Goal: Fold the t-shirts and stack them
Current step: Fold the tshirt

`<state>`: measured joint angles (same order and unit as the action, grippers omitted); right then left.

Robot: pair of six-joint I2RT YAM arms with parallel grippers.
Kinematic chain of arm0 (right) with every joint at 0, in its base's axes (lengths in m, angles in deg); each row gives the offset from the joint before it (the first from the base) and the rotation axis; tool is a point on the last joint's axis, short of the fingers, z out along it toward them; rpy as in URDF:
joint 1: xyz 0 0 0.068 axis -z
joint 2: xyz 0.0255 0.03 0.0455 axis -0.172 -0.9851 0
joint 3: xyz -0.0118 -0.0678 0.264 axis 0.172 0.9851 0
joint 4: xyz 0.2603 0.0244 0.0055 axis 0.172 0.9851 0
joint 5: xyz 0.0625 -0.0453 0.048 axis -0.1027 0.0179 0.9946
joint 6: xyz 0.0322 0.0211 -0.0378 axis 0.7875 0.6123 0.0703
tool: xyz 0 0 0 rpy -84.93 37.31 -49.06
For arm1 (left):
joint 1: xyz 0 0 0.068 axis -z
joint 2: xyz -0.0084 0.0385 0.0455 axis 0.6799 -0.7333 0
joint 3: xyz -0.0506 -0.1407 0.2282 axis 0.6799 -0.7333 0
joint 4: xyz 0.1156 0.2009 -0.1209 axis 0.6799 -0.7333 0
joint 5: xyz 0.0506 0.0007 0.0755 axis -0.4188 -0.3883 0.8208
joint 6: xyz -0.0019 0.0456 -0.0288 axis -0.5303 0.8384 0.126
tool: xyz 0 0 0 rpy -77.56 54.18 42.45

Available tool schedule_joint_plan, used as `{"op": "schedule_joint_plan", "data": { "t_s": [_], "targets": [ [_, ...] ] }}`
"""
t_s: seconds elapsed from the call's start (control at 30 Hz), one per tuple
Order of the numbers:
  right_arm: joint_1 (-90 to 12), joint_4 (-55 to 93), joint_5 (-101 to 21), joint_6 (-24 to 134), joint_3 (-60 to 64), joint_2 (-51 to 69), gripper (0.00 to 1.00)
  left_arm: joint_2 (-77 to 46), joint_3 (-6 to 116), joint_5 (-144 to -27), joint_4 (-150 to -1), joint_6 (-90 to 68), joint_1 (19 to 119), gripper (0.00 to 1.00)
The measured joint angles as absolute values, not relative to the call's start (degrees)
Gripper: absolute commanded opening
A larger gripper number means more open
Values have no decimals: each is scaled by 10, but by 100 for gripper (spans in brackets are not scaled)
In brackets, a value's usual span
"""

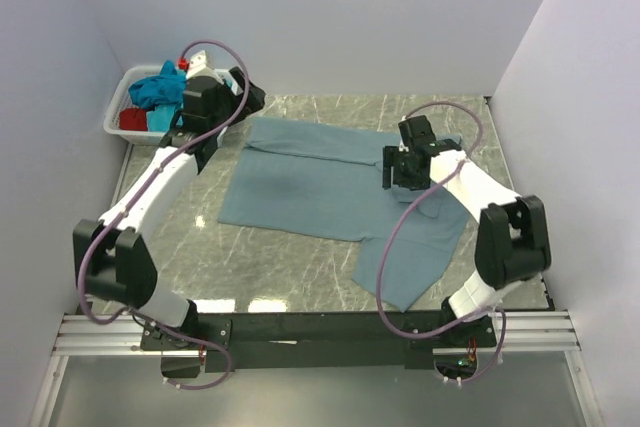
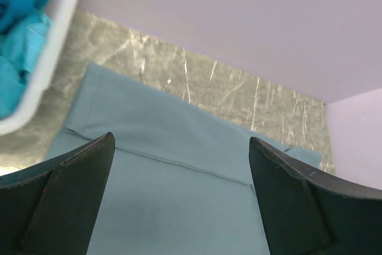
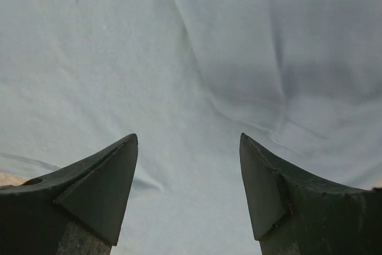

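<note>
Top external view: the grey-blue shirt (image 1: 320, 182) lies mid-frame on the counter (image 1: 290, 267), a fold along its upper edge. Left jaws and right jaws are spread, pinching nothing. Folding seems under way; next, probably grip the lower-right flap and fold it inward.

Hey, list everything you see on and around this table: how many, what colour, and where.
grey-blue t-shirt: one, dusty grey-blue, spread mid-table
turquoise t-shirts: count unclear, turquoise, bundled in the basket
red cloth: count unclear, red, in the basket
basket: one, white, far left corner
table: one, grey-green marbled, under everything
left arm: one, white and black, reaching toward the basket
right arm: one, white and black, over the shirt's right side
left fingers: two, black, open above the shirt
right fingers: two, black, open over the shirt
</note>
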<state>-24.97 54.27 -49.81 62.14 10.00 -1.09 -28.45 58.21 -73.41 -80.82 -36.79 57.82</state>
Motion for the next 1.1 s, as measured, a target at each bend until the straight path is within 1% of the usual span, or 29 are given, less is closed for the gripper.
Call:
{"op": "schedule_joint_plan", "data": {
  "t_s": [0.23, 0.33, 0.43, 0.5, 0.57, 0.6, 0.73, 0.83, 0.93, 0.97, 1.1],
  "targets": [
    [-250, 530, -449, 619, 84, -104, 75, -228, 544, -690, -804, -341, 578, 99],
    [-250, 526, -447, 620, 81, -120, 75, -202, 484, -680, -788, -351, 578, 99],
    [-250, 526, -452, 622, 78, -129, 75, -166, 395, -689, -736, -368, 578, 99],
    [-250, 526, -459, 625, 69, -137, 75, -151, 356, -697, -729, -378, 578, 99],
    [-248, 523, -467, 631, 62, -145, 75, -155, 362, -697, -743, -383, 578, 100],
    [-247, 521, -472, 635, 60, -150, 74, -162, 376, -697, -765, -383, 578, 97],
    [-239, 521, -485, 647, 57, -163, 70, -212, 452, -698, -794, -388, 578, 95],
    [-234, 521, -491, 651, 57, -164, 64, -219, 456, -707, -793, -391, 578, 93],
    [-232, 520, -498, 653, 57, -166, 53, -217, 448, -712, -782, -394, 578, 94],
    [-232, 520, -499, 654, 56, -167, 44, -214, 442, -711, -779, -396, 578, 94],
    [-232, 518, -503, 657, 54, -179, 33, -193, 419, -694, -777, -404, 578, 94]
  ]
}}
